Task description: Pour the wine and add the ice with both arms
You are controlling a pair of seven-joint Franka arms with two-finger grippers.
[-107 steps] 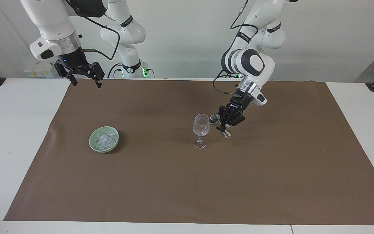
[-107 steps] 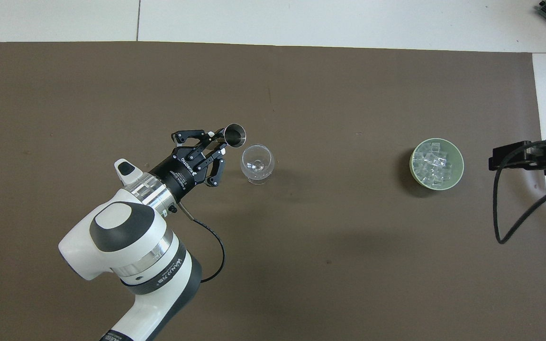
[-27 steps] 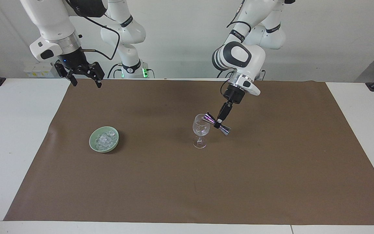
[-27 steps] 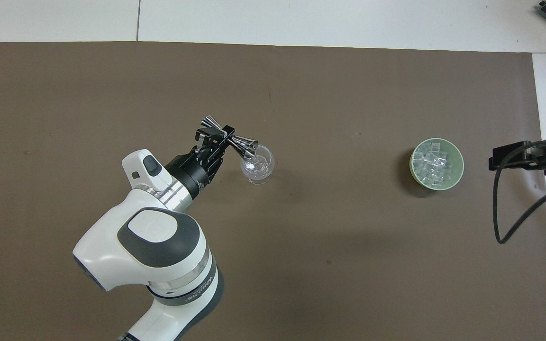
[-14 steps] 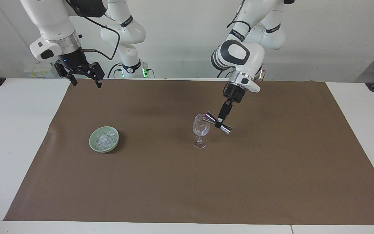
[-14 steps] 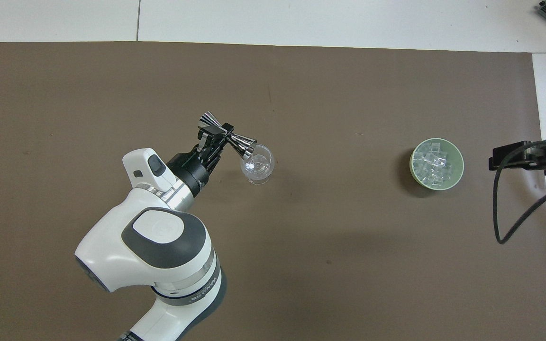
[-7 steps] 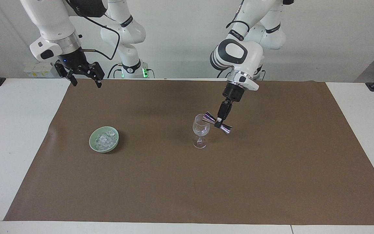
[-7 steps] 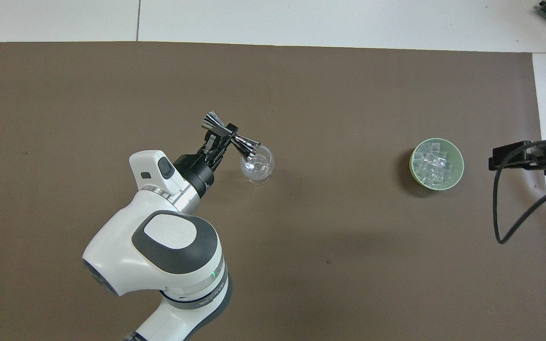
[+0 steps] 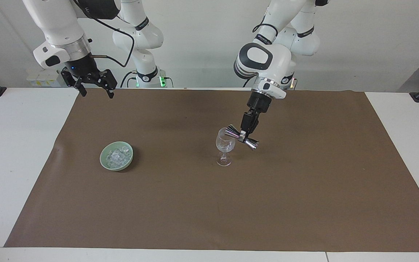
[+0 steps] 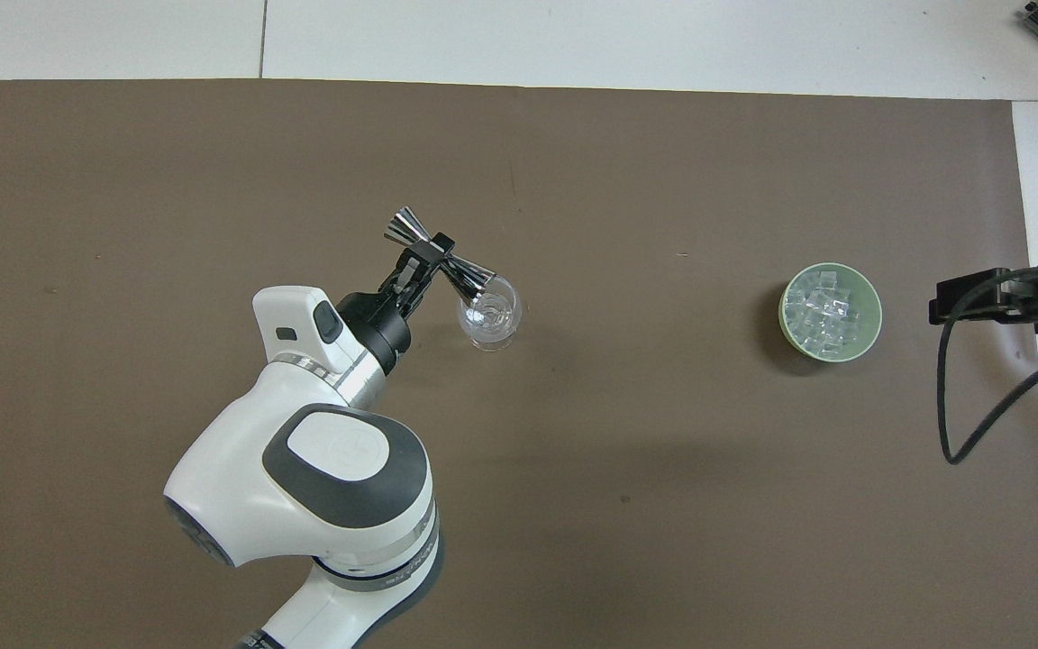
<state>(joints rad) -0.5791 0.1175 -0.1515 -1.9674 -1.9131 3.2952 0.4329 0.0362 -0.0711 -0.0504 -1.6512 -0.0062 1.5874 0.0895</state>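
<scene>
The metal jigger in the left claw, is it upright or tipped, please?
Tipped. The metal jigger lies nearly sideways in the left claw, one cone's mouth at the rim of the stemmed glass.

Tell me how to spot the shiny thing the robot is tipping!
Find the big brown paper mat on the table, then the clear stemmed wine glass standing near its middle. Tilted over the glass's rim, pinched at its narrow waist by the left pincer, is the silver hourglass-shaped metal measuring cup, the only shiny metal thing there.
</scene>
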